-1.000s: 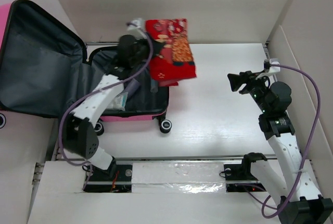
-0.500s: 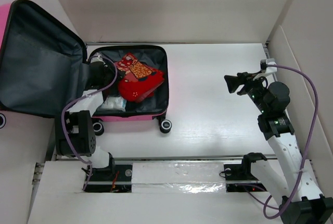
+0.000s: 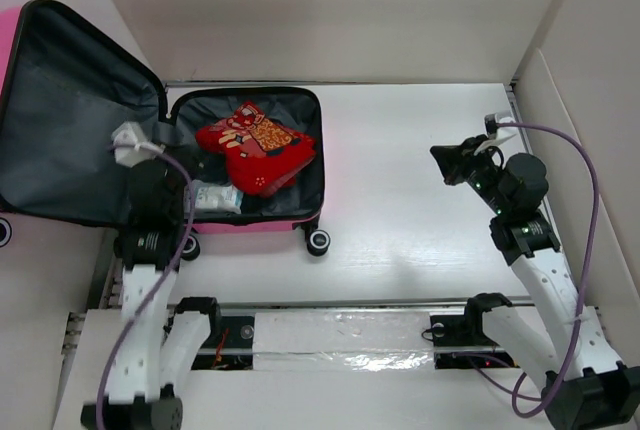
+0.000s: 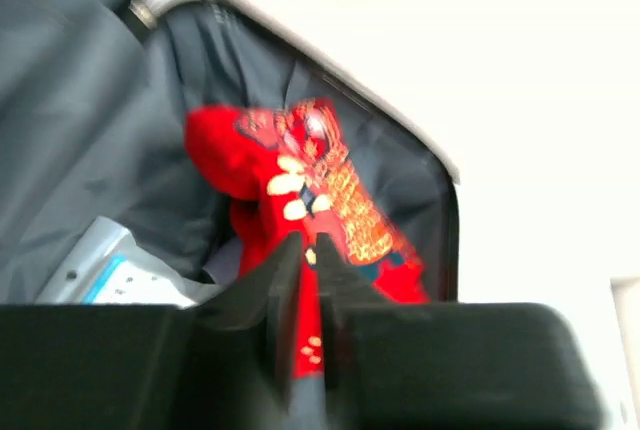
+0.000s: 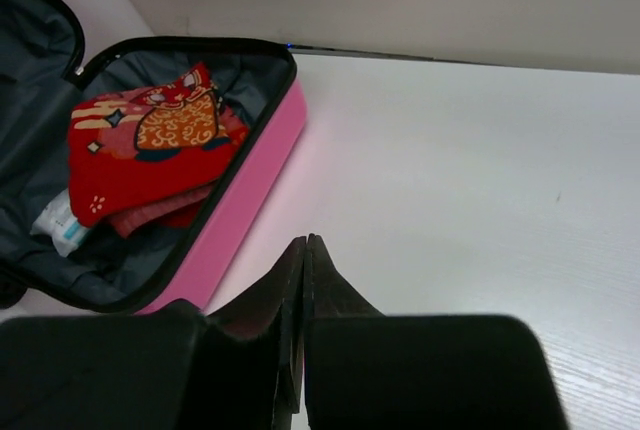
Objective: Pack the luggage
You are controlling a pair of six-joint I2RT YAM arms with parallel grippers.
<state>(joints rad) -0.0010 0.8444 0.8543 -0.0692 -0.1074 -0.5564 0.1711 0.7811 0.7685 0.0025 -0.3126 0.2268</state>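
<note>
Our left hand point(image 4: 308, 245) is narrowed to a slit, empty, over the near-left edge of the luggage point(image 3: 250, 224), which lies open at the left of the table point(image 3: 420, 190), a red cloth point(image 3: 255, 145) inside. Our right hand point(image 5: 303, 242) is closed, empty, well apart from its right rim.

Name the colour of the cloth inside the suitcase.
The cloth is red with an orange-gold pattern; the right wrist view shows it best.
</note>
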